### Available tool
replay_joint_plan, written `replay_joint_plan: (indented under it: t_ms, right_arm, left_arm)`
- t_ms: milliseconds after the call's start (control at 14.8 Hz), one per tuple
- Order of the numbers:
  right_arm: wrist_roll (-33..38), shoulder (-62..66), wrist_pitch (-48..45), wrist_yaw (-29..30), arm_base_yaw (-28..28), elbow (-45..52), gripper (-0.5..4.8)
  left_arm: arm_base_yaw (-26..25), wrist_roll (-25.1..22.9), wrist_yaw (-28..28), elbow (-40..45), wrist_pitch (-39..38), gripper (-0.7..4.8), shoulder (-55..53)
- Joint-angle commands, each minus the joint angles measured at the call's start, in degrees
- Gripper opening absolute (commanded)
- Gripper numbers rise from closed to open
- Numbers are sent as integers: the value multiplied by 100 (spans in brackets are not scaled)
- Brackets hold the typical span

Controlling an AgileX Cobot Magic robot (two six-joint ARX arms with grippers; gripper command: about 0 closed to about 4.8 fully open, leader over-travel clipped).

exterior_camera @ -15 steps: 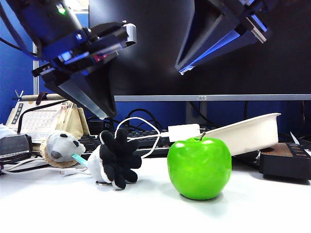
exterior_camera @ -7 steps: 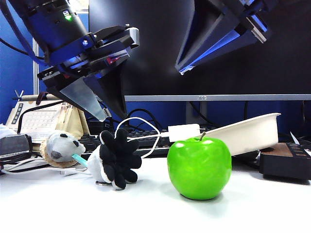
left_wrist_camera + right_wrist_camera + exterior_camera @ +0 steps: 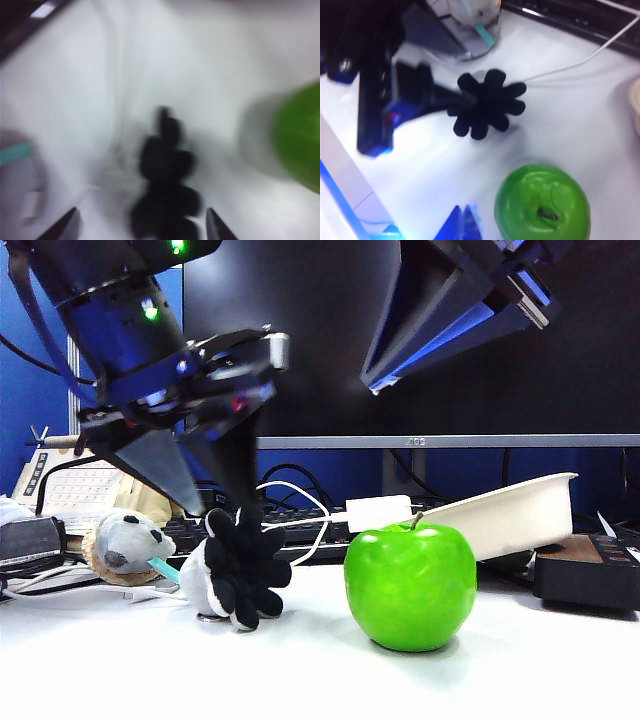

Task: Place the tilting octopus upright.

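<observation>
The octopus (image 3: 235, 570) lies tipped on its side on the white table, its black tentacle undersides facing the green apple (image 3: 410, 585). My left gripper (image 3: 222, 505) hangs open just above it, with its fingertips (image 3: 200, 508) level with the topmost tentacles. In the blurred left wrist view the octopus (image 3: 165, 185) shows as a dark shape between the wide-apart jaws of the left gripper (image 3: 141, 222); I cannot tell whether they touch it. My right gripper (image 3: 372, 383) stays high above the apple, and its blue tips (image 3: 465, 220) are pressed together, holding nothing. The octopus (image 3: 487, 102) also shows in the right wrist view.
A grey plush animal head (image 3: 125, 540) sits left of the octopus. Behind are a keyboard (image 3: 300, 530), a white cable (image 3: 300, 502), a tilted white tray (image 3: 520, 510) and a monitor (image 3: 420, 340). A black box (image 3: 590, 575) lies at the right.
My left gripper has come down toward the octopus and opened wider. The right arm, octopus and apple have not moved.
</observation>
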State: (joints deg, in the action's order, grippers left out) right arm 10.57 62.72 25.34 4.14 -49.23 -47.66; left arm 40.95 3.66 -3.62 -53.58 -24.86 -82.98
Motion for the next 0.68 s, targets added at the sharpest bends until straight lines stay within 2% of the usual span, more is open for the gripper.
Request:
replay_joint_plan:
  t_ms: [68, 135, 338, 473, 676]
  right_arm:
    - [-13, -15, 24, 7, -2, -31, -1]
    - [-13, -15, 20, 7, -2, -31, -1]
    - [-13, -15, 17, 7, -2, -31, -1]
    - [-11, -15, 17, 7, -2, -31, -1]
    - [-11, -17, 17, 7, -2, -31, -1]
  left_arm:
    - [-22, 0, -63, -13, 98, 322, 0]
    - [-22, 2, -11, -13, 96, 322, -4]
    - [-22, 433, 90, -13, 90, 322, -24]
    - [-20, 483, 363, -13, 90, 318, -37]
    - [-11, 651, 389, -13, 61, 318, -42]
